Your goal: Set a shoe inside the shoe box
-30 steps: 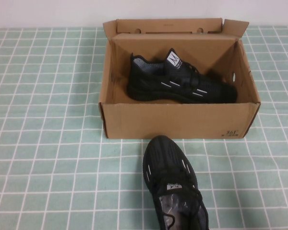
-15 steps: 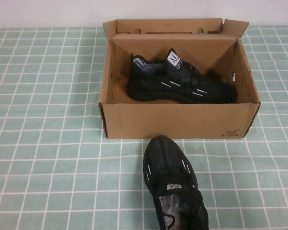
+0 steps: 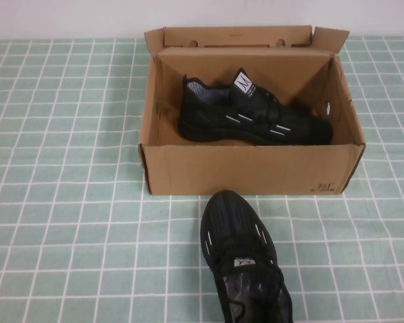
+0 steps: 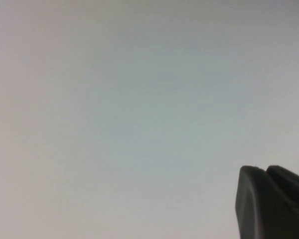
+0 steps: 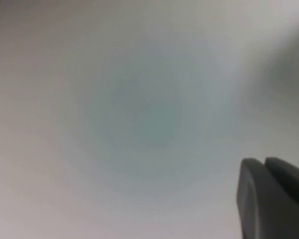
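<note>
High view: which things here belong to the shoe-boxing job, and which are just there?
Job:
- black shoe on the table, toe toward the box
- open shoe box
- left claw, right claw, each seen only at its own wrist view's edge

Just there:
- black shoe already in the box
- green checked tablecloth

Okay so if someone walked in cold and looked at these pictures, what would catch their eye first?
The open cardboard shoe box at the table's far middle, with one black shoe lying inside, toe to the right. Next, a matching black shoe on the green checked tablecloth just in front of the box, toe pointing at it. Neither arm shows in the high view; the left claw and right claw appear only as dark corners of their wrist views.
</note>
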